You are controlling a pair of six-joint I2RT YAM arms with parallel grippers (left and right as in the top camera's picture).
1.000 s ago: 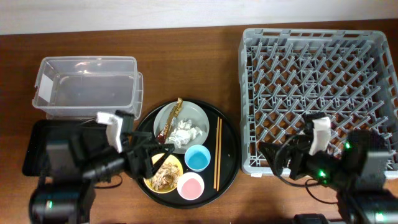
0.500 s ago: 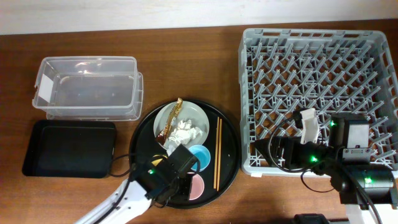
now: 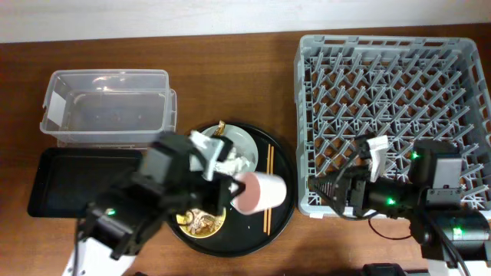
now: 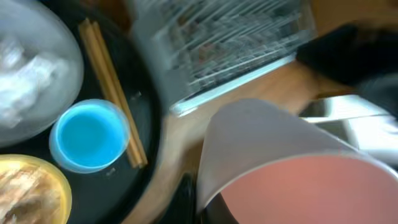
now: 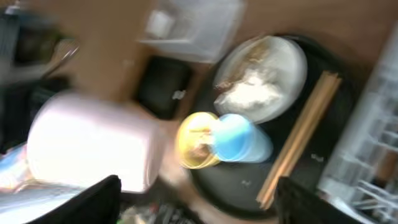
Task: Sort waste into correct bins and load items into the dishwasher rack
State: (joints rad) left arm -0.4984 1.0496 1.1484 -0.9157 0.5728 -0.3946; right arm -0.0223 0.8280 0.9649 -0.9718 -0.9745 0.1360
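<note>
One cup aloft: a small pink plastic cup (image 3: pixel 261 192) hangs tipped sideways above the large round black tray (image 3: pixel 282 170), short of the large grey pegged dishwasher rack (image 3: pixel 383 77).
Risk: held tilted, the cup may slip from the pinch or clip the rack's near wall.
Left gripper (image 3: pixel 235 186): fingers pinch the cup; the arm reaches rightward.
Right gripper (image 3: pixel 336 192): fingers spread and empty, raised at the rack's front-left corner.
</note>
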